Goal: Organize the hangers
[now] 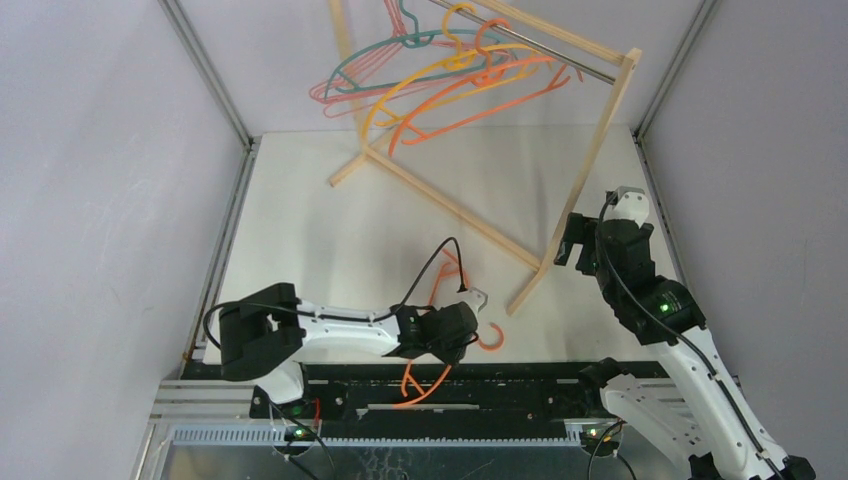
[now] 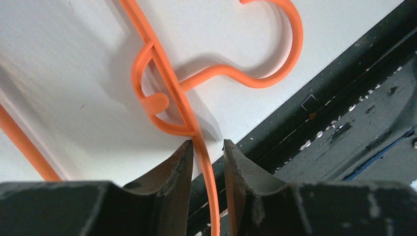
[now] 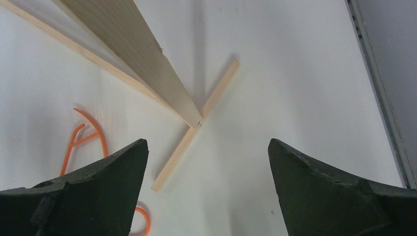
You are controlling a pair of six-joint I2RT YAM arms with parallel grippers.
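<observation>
1. Top view: several hangers point(image 1: 440, 75) already hang on the rod point(image 1: 540, 45) of the rack point(image 1: 590, 160): thin pink wire, a teal one, yellow and orange curved plastic. By my reading most of the job is done. One orange hanger point(image 1: 445, 290) lies on the table point(image 1: 320, 220) at its near edge, partly over the dark rail, under the left gripper point(image 1: 478, 300). The right gripper point(image 1: 570, 245) hovers beside the rack's near post.

2. Left wrist view: the left gripper point(image 2: 206, 162) straddles the hanger point(image 2: 196, 123) arm just below the hook's root. The jaws stand narrowly apart with small gaps to the bar on each side; I cannot tell whether they grip it yet. The plastic is smooth, glossy, round-edged, with a small inner loop and an S-shaped hook.

3. Right wrist view: the right gripper point(image 3: 206, 167) is spread wide and empty above the rack point(image 3: 147, 64) foot, a cross of pale, fine-grained square wood. The table point(image 3: 295, 98) is matte white. A bit of the hanger point(image 3: 83, 137) shows at left.
</observation>
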